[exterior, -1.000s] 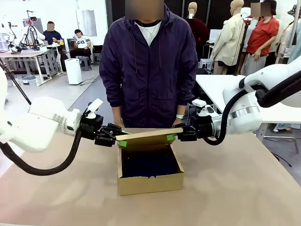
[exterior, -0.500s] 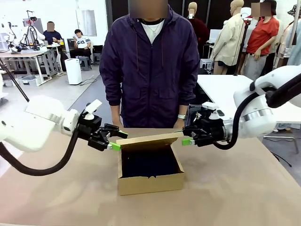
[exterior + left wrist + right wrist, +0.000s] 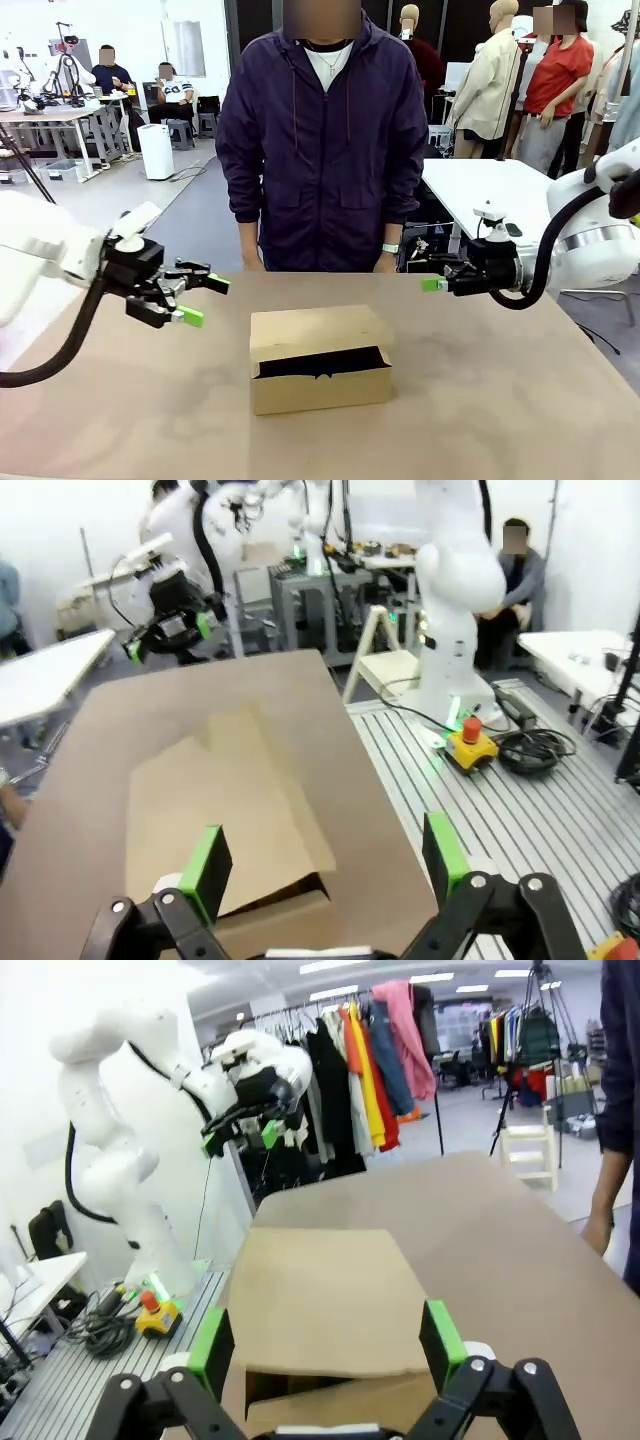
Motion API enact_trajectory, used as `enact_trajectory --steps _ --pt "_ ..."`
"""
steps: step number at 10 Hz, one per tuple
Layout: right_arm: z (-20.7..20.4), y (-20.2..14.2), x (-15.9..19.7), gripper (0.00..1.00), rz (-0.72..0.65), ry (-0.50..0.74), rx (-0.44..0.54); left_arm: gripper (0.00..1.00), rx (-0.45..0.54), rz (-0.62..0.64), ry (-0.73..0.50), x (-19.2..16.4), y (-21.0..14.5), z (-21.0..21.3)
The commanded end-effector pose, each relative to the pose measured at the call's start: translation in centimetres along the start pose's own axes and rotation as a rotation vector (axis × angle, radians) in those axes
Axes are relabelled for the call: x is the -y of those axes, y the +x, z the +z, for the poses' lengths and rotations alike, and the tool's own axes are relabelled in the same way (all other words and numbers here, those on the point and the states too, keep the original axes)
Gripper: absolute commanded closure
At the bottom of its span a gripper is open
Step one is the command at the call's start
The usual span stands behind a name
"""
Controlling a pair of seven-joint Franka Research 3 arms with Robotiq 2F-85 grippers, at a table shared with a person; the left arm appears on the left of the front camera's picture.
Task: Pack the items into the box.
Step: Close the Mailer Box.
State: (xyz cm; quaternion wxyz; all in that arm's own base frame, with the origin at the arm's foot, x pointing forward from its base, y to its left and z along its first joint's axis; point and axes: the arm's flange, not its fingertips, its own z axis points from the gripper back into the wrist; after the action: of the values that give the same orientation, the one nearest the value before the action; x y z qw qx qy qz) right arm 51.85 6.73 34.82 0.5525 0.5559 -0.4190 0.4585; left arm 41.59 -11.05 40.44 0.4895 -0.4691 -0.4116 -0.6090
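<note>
The brown cardboard box [image 3: 318, 358] stands at the table's middle with its flap lid [image 3: 316, 328] lying down over it. A narrow gap stays open at the front, and something dark navy [image 3: 322, 363] of the items shows through it; the rest inside is hidden. My left gripper [image 3: 203, 300] hovers open to the left of the box, well apart from it. My right gripper [image 3: 434, 284] hovers open to the right, also apart. The left wrist view has open green pads [image 3: 205, 865] with the box [image 3: 240, 810] beyond them. The right wrist view has open pads [image 3: 438, 1332] facing the lid [image 3: 325, 1295].
A person in a dark purple jacket [image 3: 320, 140] stands at the table's far edge, behind the box, hands low at the edge. The brown table top [image 3: 500, 400] has free room on both sides of the box.
Both grippers opened, let go of the flap lid and drew back outward, left to the left and right to the right. The lid dropped down over the box.
</note>
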Motion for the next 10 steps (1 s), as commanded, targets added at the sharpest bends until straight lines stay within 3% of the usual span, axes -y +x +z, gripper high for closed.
enact_trajectory --steps 1,3,5,7,10 --pt "-4.0 0.8 0.6 0.00 0.014 0.001 0.039 0.00 0.075 -0.078 0.058 -1.6 -1.1 -1.5" --pt "-8.5 0.1 1.8 0.00 0.056 -0.020 -0.103 0.00 0.030 -0.078 0.029 -5.1 -3.0 -5.1" --pt "-11.8 -1.2 2.4 0.00 0.106 0.011 -0.184 0.00 -0.060 -0.077 -0.002 -6.5 -4.6 -8.3" --pt "-13.4 -2.7 2.7 0.00 0.139 0.022 -0.275 0.00 -0.144 0.000 0.041 -7.2 -6.8 -11.0" --pt "-13.9 -4.7 2.3 0.00 0.144 0.098 -0.405 0.00 -0.224 0.053 0.174 -7.8 -8.4 -11.0"
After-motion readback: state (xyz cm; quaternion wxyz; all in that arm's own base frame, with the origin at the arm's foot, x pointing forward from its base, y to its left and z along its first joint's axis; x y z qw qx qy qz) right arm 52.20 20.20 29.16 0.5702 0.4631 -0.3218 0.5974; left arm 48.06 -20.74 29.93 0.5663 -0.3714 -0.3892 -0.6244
